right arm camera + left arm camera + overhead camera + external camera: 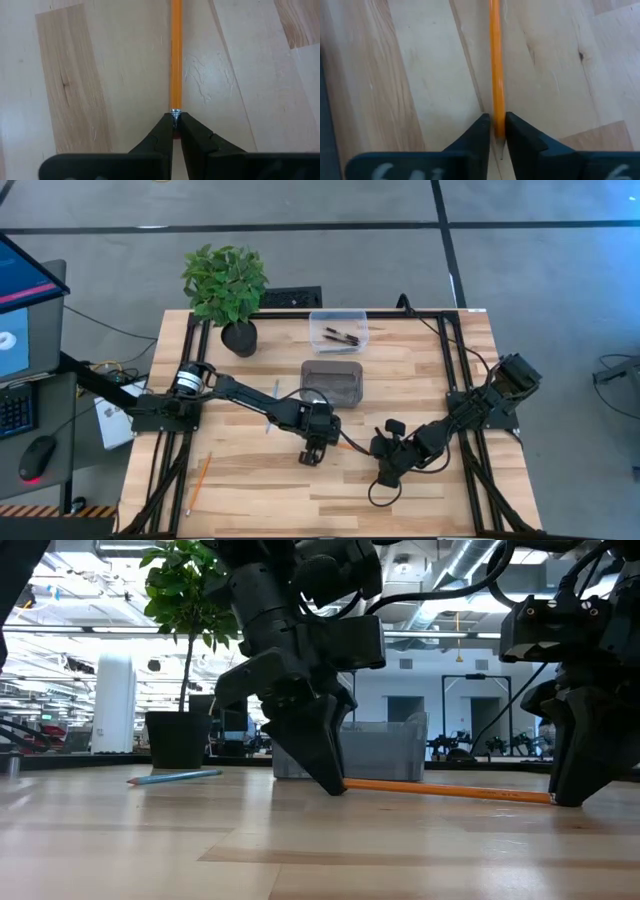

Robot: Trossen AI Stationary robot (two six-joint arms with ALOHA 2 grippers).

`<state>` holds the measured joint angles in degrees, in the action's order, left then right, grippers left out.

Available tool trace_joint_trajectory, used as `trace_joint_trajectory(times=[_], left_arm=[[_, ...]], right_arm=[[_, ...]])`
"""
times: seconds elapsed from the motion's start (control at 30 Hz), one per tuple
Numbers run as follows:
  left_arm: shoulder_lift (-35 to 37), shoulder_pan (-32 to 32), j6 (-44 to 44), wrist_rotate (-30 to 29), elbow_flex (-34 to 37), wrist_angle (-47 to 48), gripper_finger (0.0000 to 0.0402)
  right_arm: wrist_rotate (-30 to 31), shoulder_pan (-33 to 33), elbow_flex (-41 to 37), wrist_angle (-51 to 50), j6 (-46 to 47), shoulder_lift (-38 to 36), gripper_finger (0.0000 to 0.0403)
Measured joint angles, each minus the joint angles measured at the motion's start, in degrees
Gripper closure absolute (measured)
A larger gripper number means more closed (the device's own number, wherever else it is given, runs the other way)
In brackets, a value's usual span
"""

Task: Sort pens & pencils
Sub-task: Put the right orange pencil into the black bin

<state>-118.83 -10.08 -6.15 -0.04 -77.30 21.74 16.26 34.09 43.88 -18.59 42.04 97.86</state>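
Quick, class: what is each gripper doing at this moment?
Left gripper: closed on one end of the orange pencil.
Right gripper: closed on its other end.

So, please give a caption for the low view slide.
Both end effectors, left and right, grip one orange pencil lying on the table.

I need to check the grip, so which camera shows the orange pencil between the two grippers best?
The low view: the orange pencil lies along the table, the left gripper and right gripper pinching opposite ends. Each wrist view shows only one clamped end. In the high view, the arms mostly hide it.
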Motion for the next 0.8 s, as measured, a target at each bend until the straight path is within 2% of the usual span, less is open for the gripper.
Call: trace_joint_trajectory(times=[0.17, 0.33, 0.57, 0.8], left_arm=[[0.0, 0.1, -1.2, -0.2, 0.0, -0.4, 0.0391], [-0.1, 0.1, -1.2, -0.3, 0.1, -0.5, 0.0383], [0.1, 0.1, -0.2, -0.3, 0.1, -0.5, 0.0393], [0.5, -0.2, 1.1, -0.6, 0.2, -0.4, 0.0395]], right_arm=[[0.1, 0.0, 0.0, 0.0, 0.0, 0.0, 0.0354], [1.6, 0.1, 0.0, 0.0, -0.5, 0.1, 0.0353], [1.1, 0.0, -0.2, 0.4, 1.0, -1.1, 0.0341], [2.3, -0.2, -0.3, -1.7, 3.1, -4.3, 0.0313]])
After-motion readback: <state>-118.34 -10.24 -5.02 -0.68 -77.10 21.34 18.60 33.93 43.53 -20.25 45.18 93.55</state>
